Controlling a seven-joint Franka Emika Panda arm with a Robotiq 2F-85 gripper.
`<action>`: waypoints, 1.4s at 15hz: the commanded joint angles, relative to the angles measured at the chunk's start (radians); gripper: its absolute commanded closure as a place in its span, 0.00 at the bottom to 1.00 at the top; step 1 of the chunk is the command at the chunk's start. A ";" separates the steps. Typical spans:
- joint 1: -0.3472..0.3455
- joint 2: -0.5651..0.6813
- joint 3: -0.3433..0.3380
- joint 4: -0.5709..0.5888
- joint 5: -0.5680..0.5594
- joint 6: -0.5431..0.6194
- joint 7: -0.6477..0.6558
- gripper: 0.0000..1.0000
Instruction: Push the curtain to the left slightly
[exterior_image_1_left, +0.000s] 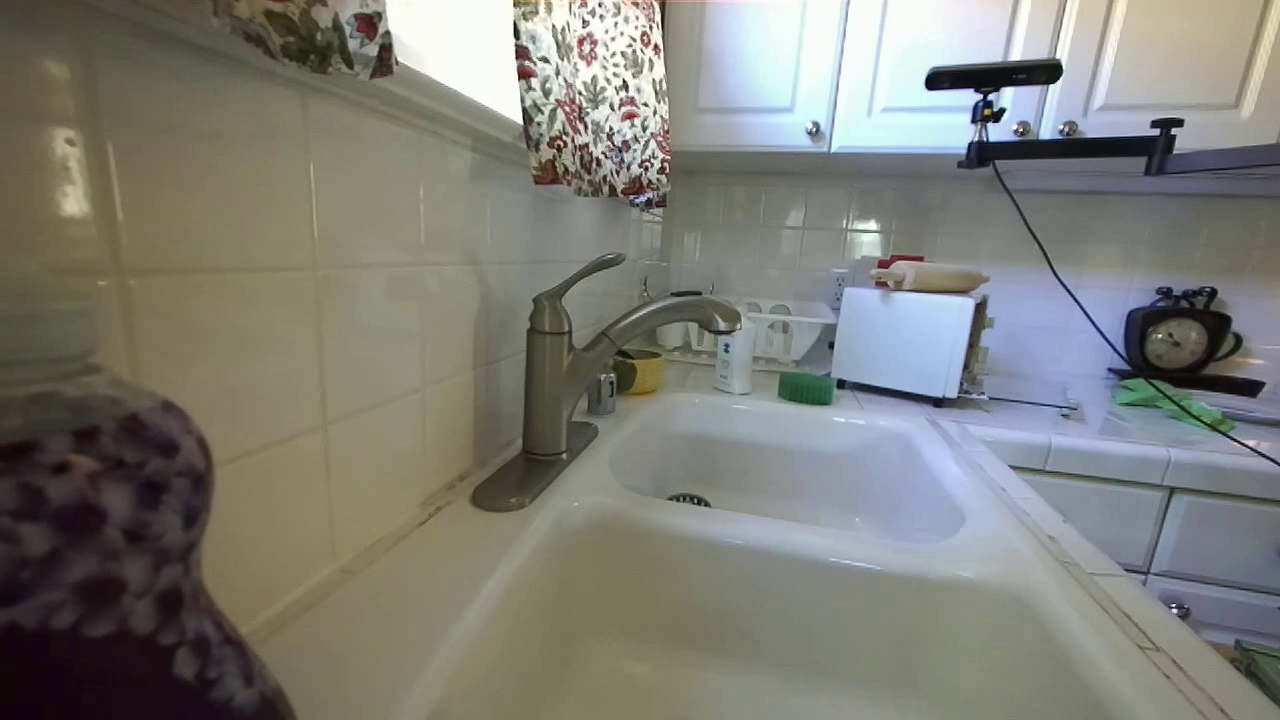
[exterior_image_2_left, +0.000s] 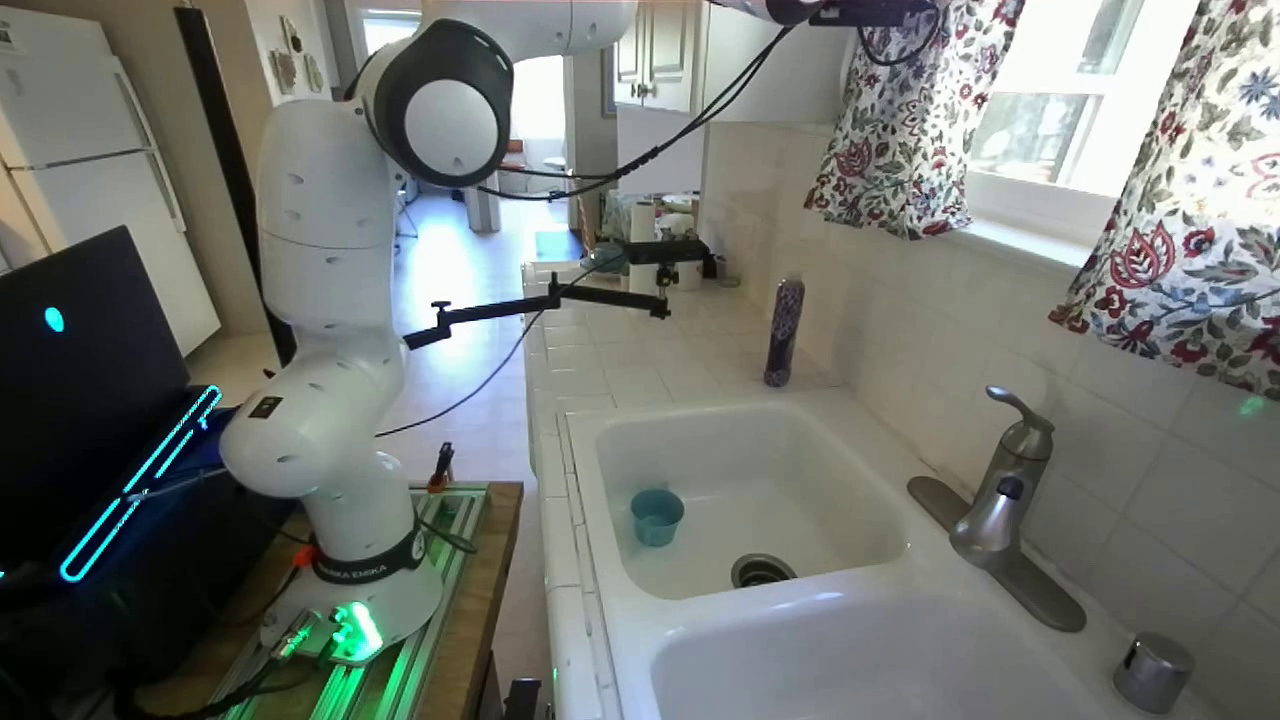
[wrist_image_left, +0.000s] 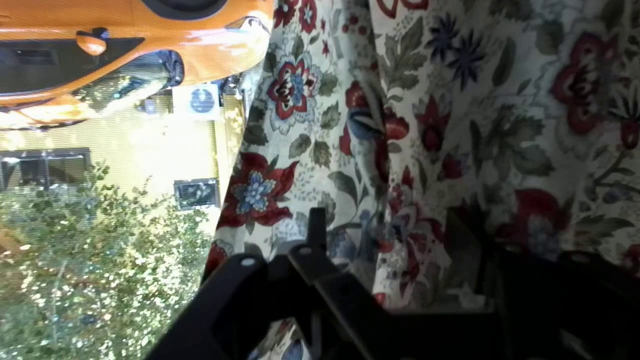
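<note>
Beside the white-framed window (exterior_image_2_left: 1045, 140), a white cloth curtain (exterior_image_2_left: 905, 140) printed with red, blue and green flowers hangs with its hem over the pale tiled wall (exterior_image_1_left: 370, 330), while a matching floral panel (exterior_image_2_left: 1195, 230) hangs on the opposite side of the bright pane. The white jointed robot arm (exterior_image_2_left: 325, 265) rises beside the counter and spans the top of an exterior view, its far end cut off by the edge, just before the curtain. Upside down in the wrist view, the cloth fills the middle and right, a long fold running down its centre. Before it is the black two-fingered gripper (wrist_image_left: 388, 230), its fingers (wrist_image_left: 316, 227) spread well apart, cloth showing between them; whether either touches the fabric cannot be told. At that picture's left appear a glossy orange car (wrist_image_left: 210, 40), a yellow building (wrist_image_left: 145, 135) and leafy green branches (wrist_image_left: 110, 260). Under the window, the white double-basin sink (exterior_image_2_left: 720, 608) has a brushed-metal faucet (exterior_image_1_left: 547, 390) along the wall; a small teal cup (exterior_image_2_left: 657, 517) sits in a basin near the round drain (exterior_image_2_left: 762, 571). In an exterior view, a green scrubbing brush (exterior_image_1_left: 805, 388) lies near a white boxy appliance (exterior_image_1_left: 895, 340) topped by a pale wooden rolling pin (exterior_image_1_left: 935, 277).
</note>
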 joint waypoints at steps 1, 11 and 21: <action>-0.023 -0.098 -0.056 -0.066 -0.031 -0.032 0.095 0.05; -0.097 -0.347 -0.150 -0.219 0.070 -0.379 0.165 0.00; -0.140 -0.472 -0.292 -0.190 0.048 -1.033 0.187 0.00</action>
